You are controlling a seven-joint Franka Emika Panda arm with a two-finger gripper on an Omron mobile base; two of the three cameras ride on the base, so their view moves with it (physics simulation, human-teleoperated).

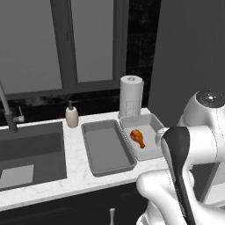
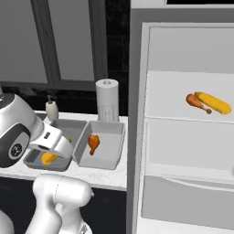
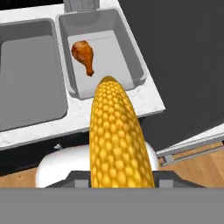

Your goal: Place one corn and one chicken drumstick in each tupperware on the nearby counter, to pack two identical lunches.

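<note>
The gripper [image 3: 120, 186] grasps a corn cob [image 3: 117, 135], so carry it over the shorter tupperware [image 3: 131, 48] near the counter's [image 3: 148, 103] right edge and release it beside the drumstick [image 3: 83, 56]

A rendered home kitchen.
A dark sink [image 1: 30, 151] with a tap [image 1: 8, 112] was set in the white marbled worktop [image 1: 77, 173], beside a soap bottle [image 1: 71, 115], a paper-towel roll [image 1: 131, 96], windows [image 1: 66, 41] and an open fridge [image 2: 187, 123].
</note>
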